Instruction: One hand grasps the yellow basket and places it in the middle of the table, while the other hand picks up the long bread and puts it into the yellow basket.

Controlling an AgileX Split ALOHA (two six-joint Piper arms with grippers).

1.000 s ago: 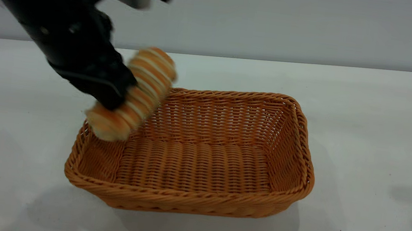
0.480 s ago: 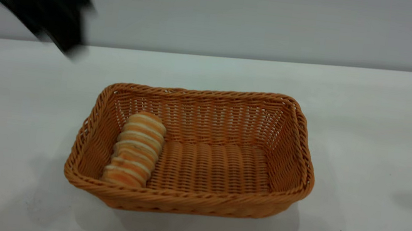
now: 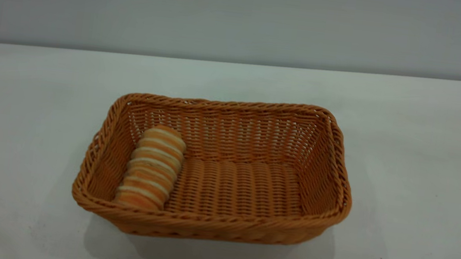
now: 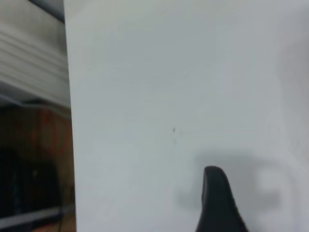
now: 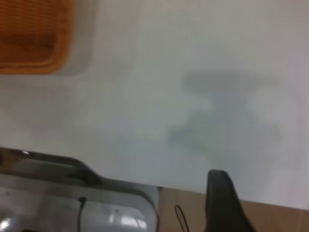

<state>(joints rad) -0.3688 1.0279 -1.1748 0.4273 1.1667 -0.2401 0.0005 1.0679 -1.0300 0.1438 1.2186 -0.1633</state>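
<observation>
Lying inside the yellow basket (image 3: 219, 228), the long bread (image 3: 152, 167) rests along its left end, close to the side wall. The basket stands on the white bench (image 3: 420, 138), about in the middle. Each wrist view shows only one dark finger over the bench, left (image 4: 218, 203) and right (image 5: 223, 203); the jaws of both hands are apart.

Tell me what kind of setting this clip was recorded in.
Probably a lab or test bench rather than a kitchen: a bare white table against a blank grey wall, holding only a yellow basket with the long bread inside.
</observation>
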